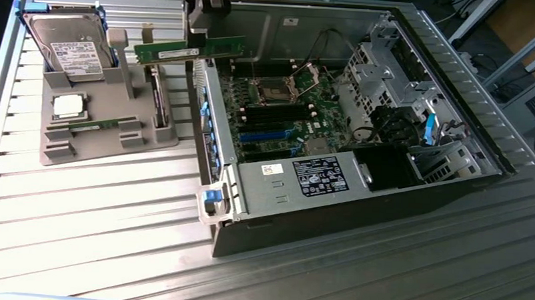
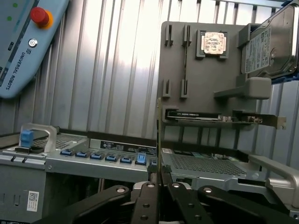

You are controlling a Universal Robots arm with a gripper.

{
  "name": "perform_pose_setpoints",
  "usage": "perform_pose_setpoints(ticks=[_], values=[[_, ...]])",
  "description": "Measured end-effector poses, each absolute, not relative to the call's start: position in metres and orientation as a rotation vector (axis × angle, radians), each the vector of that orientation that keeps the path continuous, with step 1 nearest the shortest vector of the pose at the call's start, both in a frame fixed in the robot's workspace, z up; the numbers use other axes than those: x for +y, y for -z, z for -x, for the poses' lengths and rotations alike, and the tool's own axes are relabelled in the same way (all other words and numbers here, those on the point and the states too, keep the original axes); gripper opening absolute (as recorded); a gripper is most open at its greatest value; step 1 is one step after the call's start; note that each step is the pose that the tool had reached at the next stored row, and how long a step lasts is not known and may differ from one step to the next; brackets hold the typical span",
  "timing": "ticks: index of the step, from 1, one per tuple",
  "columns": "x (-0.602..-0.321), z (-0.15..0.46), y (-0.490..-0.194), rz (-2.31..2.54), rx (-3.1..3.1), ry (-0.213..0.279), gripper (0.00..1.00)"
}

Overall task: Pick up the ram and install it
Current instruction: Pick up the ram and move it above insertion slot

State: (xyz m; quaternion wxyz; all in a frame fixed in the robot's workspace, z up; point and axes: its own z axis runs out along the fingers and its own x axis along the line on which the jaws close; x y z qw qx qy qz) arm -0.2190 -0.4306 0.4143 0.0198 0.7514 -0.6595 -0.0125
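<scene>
The ram point(image 1: 177, 52) is a narrow green stick with a pale sticker, held level in the air over the open computer case's wall nearest the grey parts tray. My gripper point(image 1: 203, 36) comes down from above and is shut on the stick near its middle. In the wrist view the ram point(image 2: 159, 135) shows edge-on as a thin line rising from between my black fingers point(image 2: 148, 196). Inside the case the motherboard point(image 1: 292, 101) lies flat, with black memory slots point(image 1: 271, 115) beside the processor socket point(image 1: 274, 91).
A grey parts tray point(image 1: 99, 147) at the exterior view's left holds a hard drive point(image 1: 71, 46), a processor point(image 1: 69, 106), another green stick point(image 1: 97, 125) and an upright card point(image 1: 159, 96). The case's power supply point(image 1: 316, 177) and drive cages point(image 1: 386, 67) stand inside. A teach pendant point(image 2: 23, 42) lies on the ribbed table.
</scene>
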Motion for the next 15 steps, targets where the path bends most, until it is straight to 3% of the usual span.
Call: perform_pose_setpoints(ticks=[15], values=[[-0.431,0.193,-0.414,-2.327,-2.042,0.031,0.13]])
